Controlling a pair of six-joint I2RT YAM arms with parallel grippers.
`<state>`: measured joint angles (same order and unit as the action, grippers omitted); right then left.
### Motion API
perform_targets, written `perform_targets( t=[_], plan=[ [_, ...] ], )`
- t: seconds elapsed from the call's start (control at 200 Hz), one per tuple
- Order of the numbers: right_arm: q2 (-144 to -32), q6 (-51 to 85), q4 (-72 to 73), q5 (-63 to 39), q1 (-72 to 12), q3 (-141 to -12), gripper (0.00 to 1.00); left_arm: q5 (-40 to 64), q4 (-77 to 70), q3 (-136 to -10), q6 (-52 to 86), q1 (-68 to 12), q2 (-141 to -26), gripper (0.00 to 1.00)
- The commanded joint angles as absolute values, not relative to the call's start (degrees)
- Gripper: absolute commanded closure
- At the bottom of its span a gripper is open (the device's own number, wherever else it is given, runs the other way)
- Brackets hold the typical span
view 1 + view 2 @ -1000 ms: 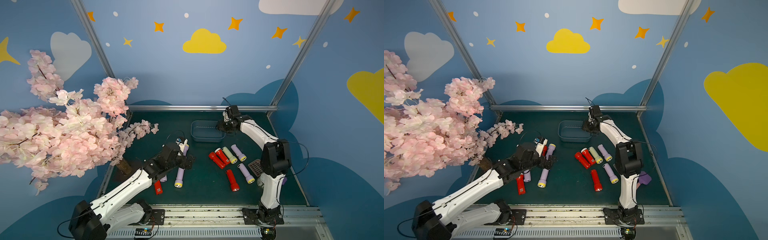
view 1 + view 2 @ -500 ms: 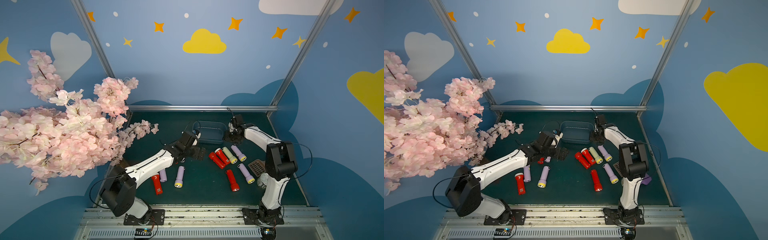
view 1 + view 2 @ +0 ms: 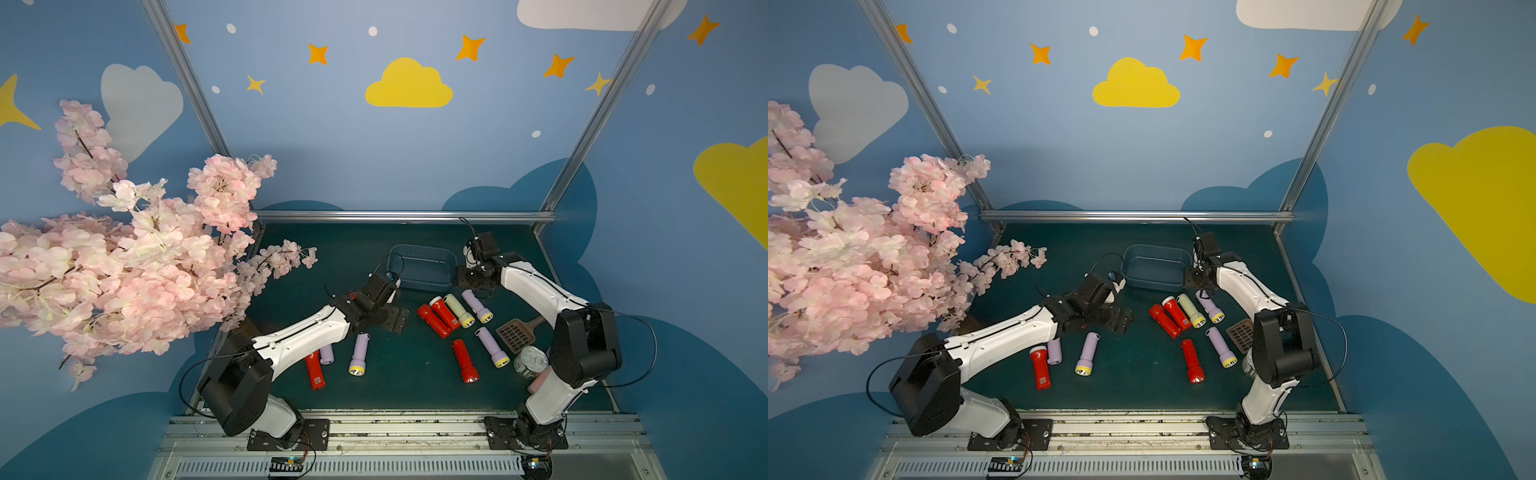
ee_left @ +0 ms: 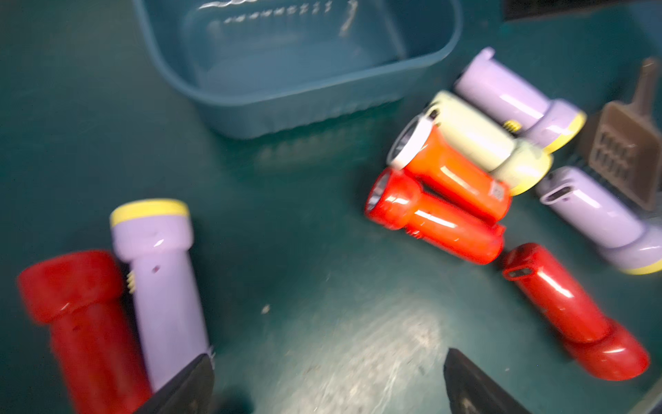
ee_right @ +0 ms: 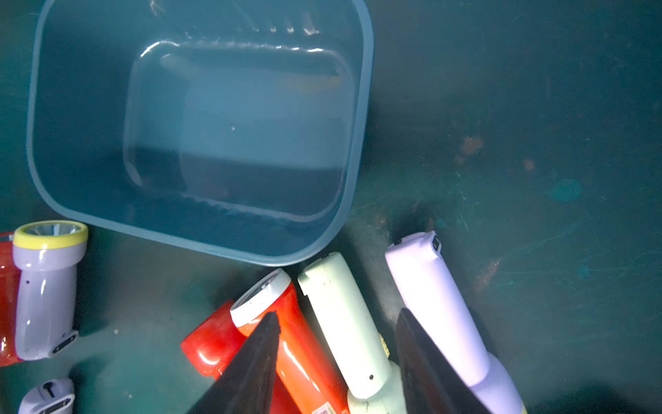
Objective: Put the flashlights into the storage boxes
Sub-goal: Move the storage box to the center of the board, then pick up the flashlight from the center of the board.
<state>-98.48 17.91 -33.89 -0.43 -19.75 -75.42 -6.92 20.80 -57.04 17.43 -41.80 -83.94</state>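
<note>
Moving off bin [image 3: 424, 285], right pincer [image 5: 338, 314] over flashlights [image 3: 457, 310]

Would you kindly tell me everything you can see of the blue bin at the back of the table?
The bin is a shallow blue-grey tub of smooth, glossy plastic, rectangular with rounded corners and a thin rim. It stands upright and empty on the green table, toward the back. Four flashlights lie in a row just in front of it; whether any touches its wall cannot be told.
</note>
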Motion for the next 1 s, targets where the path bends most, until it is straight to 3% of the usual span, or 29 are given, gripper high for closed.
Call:
perform_targets(
  t=[0.0, 0.431, 0.721, 0.991],
  plan=[
    [-98.2, 17.23, -35.05, 0.11, -20.84, -76.45, 0.46, -11.66, 25.91, -55.51, 19.72, -41.92, -80.05, 0.01],
    [-92.35, 17.76, -36.11, -0.57, -23.1, -74.71, 0.46, -15.8, 25.19, -48.76, 23.43, -41.53, -74.98, 0.07],
    [-84.39, 17.79, -37.33, -0.79, -23.16, -71.8, 0.46, -12.05, 20.85, -50.45, 21.71, -37.81, -82.62, 0.22],
    [-77.98, 17.71, -35.35, -3.19, -23.19, -68.1, 0.42, -10.1, 20.77, -55.09, 20.27, -35.33, -89.31, 0.25]
  ],
)
